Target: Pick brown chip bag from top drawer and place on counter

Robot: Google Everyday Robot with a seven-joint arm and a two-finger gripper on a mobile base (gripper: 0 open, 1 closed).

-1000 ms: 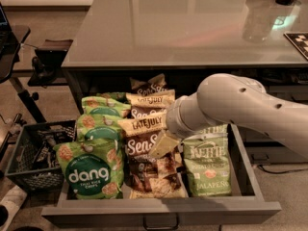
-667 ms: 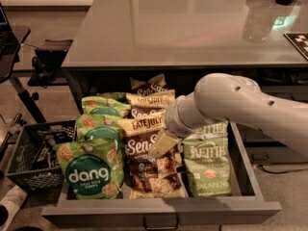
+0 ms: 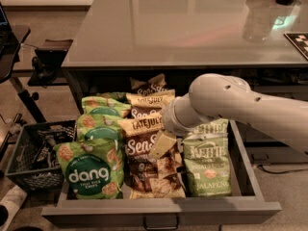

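Observation:
The top drawer (image 3: 159, 211) is pulled out below the counter (image 3: 183, 28). Several brown chip bags lie in a row down its middle; the front one (image 3: 144, 153) shows LATE JULY and Sea Salt lettering, with more behind it (image 3: 147, 102). My gripper (image 3: 162, 146) hangs from the white arm (image 3: 226, 105), which reaches in from the right. It sits low over the front brown bag, on its right half. The arm hides part of that bag.
Bright green dang bags (image 3: 94, 170) fill the drawer's left side and a pale green Kettle Jalapeno bag (image 3: 208, 160) the right. A dark wire basket (image 3: 33, 153) stands on the floor to the left. A dark chair base (image 3: 29, 85) is behind it.
The arm's thick white link has shifted slightly to the left. The gripper stays over the front brown bag at about the same spot. The bags have not moved.

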